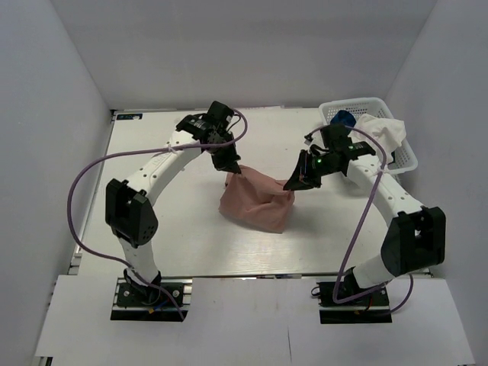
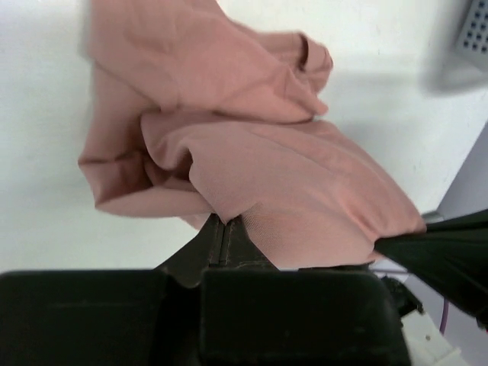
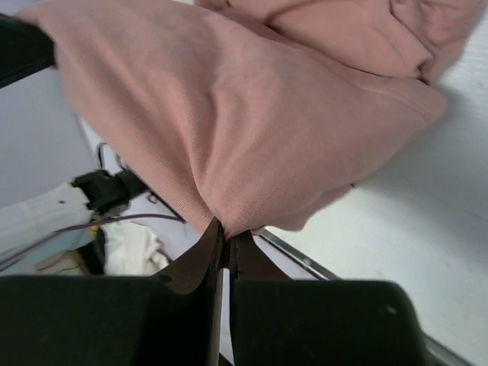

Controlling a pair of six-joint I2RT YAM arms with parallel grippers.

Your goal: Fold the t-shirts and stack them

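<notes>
The dusty-pink t-shirt (image 1: 257, 201) hangs between both arms above the table's middle, its lower part bunched on the surface. My left gripper (image 1: 232, 169) is shut on its upper left corner; the wrist view shows cloth (image 2: 252, 152) pinched between the closed fingers (image 2: 223, 229). On the opposite corner my right gripper (image 1: 293, 184) is shut, with pink cloth (image 3: 229, 114) caught between its fingertips (image 3: 226, 232). A royal-blue t-shirt (image 1: 344, 119) and a white t-shirt (image 1: 381, 131) lie in the basket at the back right.
The white mesh basket (image 1: 408, 156) stands at the table's back right corner, close behind my right arm. White walls enclose the table (image 1: 152, 236) on three sides. Purple cables loop from both arms.
</notes>
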